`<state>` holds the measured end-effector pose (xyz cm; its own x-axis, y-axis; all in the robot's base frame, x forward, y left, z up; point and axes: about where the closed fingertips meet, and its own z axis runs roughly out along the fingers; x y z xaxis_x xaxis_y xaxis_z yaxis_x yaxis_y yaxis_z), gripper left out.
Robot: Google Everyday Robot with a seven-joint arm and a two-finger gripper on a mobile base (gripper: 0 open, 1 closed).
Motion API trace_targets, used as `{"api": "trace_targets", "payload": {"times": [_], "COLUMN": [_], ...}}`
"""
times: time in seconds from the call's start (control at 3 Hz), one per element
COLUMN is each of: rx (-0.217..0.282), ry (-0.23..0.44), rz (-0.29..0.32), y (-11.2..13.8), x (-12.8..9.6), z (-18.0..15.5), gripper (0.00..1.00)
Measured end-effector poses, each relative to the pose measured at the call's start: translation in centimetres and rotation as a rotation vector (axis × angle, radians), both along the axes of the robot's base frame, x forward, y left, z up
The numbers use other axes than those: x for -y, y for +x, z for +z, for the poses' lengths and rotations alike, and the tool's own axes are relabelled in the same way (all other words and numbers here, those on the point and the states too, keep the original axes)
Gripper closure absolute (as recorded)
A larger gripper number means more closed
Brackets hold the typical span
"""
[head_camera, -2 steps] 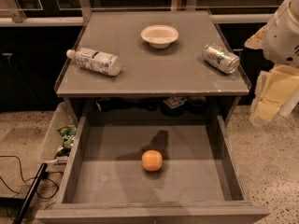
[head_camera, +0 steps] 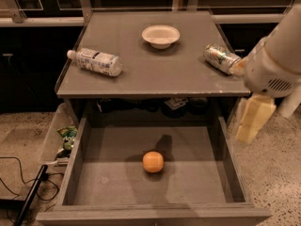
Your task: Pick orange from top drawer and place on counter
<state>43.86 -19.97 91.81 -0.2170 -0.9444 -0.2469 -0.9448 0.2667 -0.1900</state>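
Observation:
The orange [head_camera: 153,162] lies on the flat grey floor of the open top drawer [head_camera: 108,182], near its middle. The grey counter [head_camera: 155,69] sits above and behind the drawer. My gripper [head_camera: 253,119] hangs from the white arm at the right, beside the counter's front right corner and above the drawer's right wall. It is well apart from the orange, to its right and higher, and it holds nothing that I can see.
On the counter stand a white bowl [head_camera: 161,35] at the back, a plastic bottle [head_camera: 95,61] lying at the left and a can [head_camera: 221,58] lying at the right. A pale bin with a green snack bag [head_camera: 67,138] sits left of the drawer. Cables [head_camera: 19,182] lie on the floor.
The arm and gripper have moved left and down, closer to the drawer's right side. The orange and the counter items have not moved.

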Motion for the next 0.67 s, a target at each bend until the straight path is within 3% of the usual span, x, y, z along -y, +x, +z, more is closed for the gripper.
{"api": "trace_targets", "payload": {"times": [0.33, 0.67], "rx": [-0.041, -0.053], "ry": [0.041, 0.054], "rz": [0.04, 0.077], "y": [-0.5, -1.0], "x": [-2.0, -2.5], "z": [-7.0, -9.8], "gripper": [0.0, 0.0]}}
